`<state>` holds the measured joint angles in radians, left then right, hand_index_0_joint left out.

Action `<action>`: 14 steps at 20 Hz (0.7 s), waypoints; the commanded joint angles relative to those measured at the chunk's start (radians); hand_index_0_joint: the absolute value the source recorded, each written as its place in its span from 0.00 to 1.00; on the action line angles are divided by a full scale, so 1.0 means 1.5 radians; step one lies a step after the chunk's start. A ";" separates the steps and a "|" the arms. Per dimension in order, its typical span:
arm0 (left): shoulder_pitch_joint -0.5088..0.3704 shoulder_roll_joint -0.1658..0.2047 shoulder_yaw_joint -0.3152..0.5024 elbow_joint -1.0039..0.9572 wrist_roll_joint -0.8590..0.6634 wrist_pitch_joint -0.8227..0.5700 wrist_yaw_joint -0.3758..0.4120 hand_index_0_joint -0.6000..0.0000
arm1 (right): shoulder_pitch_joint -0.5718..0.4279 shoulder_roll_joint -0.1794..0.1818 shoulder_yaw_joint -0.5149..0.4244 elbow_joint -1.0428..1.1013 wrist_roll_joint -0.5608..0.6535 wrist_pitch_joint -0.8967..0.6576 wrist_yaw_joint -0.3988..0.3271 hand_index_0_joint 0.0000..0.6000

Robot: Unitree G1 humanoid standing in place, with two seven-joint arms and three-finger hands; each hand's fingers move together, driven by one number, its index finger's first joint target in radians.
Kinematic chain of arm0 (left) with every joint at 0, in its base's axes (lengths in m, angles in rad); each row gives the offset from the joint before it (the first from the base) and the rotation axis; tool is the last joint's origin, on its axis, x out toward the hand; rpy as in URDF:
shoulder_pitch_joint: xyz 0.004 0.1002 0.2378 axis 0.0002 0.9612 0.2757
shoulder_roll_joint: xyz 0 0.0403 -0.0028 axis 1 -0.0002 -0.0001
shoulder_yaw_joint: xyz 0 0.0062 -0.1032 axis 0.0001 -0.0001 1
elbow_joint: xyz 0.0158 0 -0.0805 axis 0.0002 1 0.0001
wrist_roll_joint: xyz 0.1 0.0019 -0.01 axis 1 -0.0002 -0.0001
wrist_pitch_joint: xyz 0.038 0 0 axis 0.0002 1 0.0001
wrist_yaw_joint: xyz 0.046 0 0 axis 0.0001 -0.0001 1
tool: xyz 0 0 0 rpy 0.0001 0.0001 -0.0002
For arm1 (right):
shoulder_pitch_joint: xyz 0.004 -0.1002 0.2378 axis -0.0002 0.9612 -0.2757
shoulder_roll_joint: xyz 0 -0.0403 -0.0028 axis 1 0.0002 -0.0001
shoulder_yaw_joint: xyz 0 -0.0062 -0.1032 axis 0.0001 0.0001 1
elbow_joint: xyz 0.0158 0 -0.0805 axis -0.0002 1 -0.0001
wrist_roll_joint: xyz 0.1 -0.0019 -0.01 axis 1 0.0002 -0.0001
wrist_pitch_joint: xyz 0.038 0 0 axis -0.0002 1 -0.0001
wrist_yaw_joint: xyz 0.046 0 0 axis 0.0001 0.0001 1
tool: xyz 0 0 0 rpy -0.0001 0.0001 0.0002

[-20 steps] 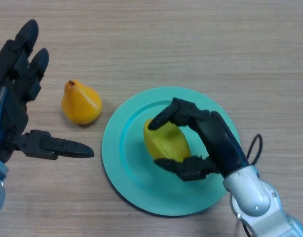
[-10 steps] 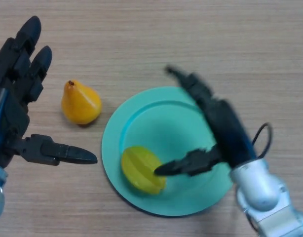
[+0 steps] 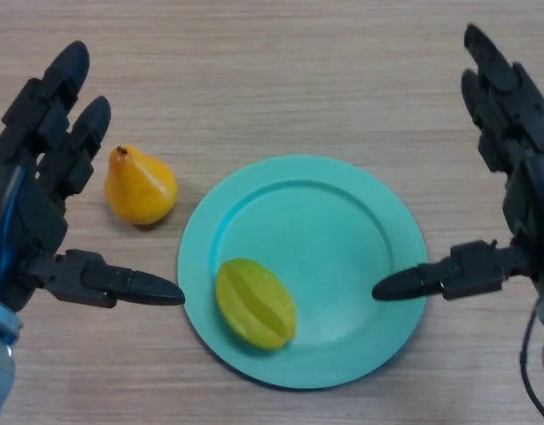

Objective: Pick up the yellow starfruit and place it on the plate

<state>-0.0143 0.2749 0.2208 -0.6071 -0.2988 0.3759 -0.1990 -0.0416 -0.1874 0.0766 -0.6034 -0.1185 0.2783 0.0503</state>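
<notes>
The yellow starfruit (image 3: 255,304) lies on the lower left part of the teal plate (image 3: 343,221), free of both hands. My right hand (image 3: 518,177) is open at the right edge of the view, its thumb pointing left over the plate's right rim, well apart from the starfruit. My left hand (image 3: 33,199) is open at the left, its thumb pointing right toward the plate's left rim.
A yellow-orange pear (image 3: 140,186) lies on the wooden table (image 3: 272,71) just left of the plate, close to my left hand's fingers.
My right hand let go of the starfruit over the plate and drew back to the right with its fingers straightened. The starfruit settled on the plate's lower left. My left hand barely moved.
</notes>
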 commanded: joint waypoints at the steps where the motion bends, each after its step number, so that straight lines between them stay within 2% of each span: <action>1: -0.017 0.021 0.030 -0.048 -0.010 -0.042 -0.005 1.00 | -0.014 -0.015 -0.029 -0.067 -0.004 -0.057 0.017 0.00; 8: -0.006 0.006 0.000 -0.063 0.022 -0.056 -0.004 1.00 | 0.014 -0.022 -0.070 -0.080 0.056 -0.064 0.028 0.00; 14: -0.017 0.013 0.018 -0.065 0.005 -0.058 0.002 1.00 | 0.010 -0.024 -0.059 -0.086 0.046 -0.021 0.036 0.00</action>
<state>-0.0142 0.2683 0.1816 -0.6468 -0.2822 0.3983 -0.2005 -0.0016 -0.2037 0.0164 -0.6738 -0.0569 0.3535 0.1041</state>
